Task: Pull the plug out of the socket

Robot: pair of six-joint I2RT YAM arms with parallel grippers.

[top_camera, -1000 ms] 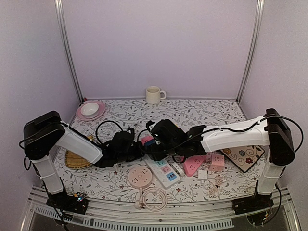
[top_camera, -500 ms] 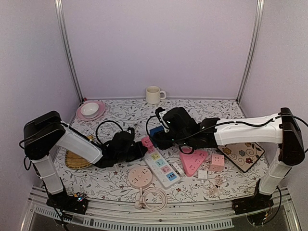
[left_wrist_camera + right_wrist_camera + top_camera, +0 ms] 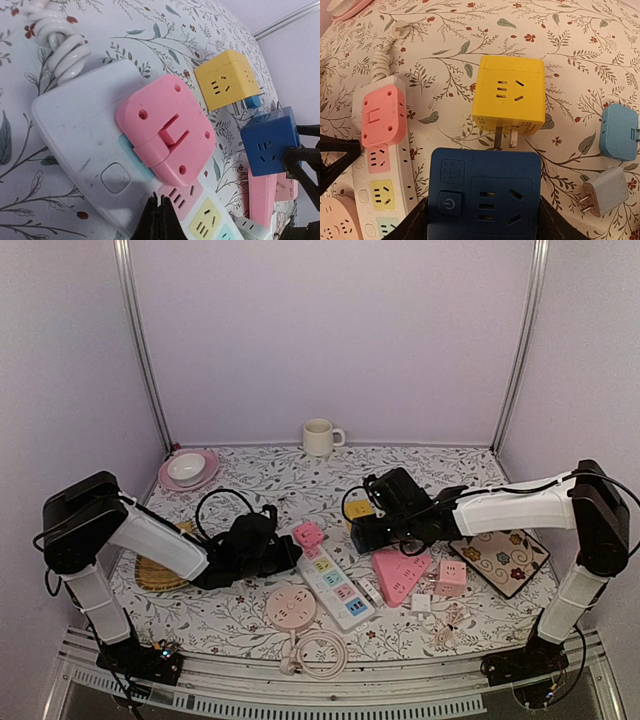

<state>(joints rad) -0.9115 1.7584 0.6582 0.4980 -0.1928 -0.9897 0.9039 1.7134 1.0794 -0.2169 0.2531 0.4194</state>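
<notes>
A white power strip (image 3: 338, 590) (image 3: 80, 135) lies in the middle of the table, with a pink plug (image 3: 308, 533) (image 3: 167, 129) (image 3: 382, 115) still seated at its cable end. My left gripper (image 3: 291, 552) (image 3: 161, 207) is shut, its tips resting on the strip just beside that pink plug. My right gripper (image 3: 364, 531) (image 3: 482, 212) grips a dark blue plug block (image 3: 485, 195) (image 3: 270, 140), held clear of the strip to its right. A yellow cube adapter (image 3: 358, 508) (image 3: 509, 95) lies on the table just beyond the blue one.
A light blue adapter (image 3: 618, 131) and a grey plug (image 3: 606, 191) lie right of the yellow cube. A pink triangular socket (image 3: 398, 573), pink cube (image 3: 451, 577), patterned mat (image 3: 505, 562) and round pink socket (image 3: 291, 607) sit nearby. A mug (image 3: 320, 436) and pink plate (image 3: 205, 477) stand at the back.
My right gripper has carried the blue plug block off the power strip and away to the right. The left gripper has stayed pressed on the strip.
</notes>
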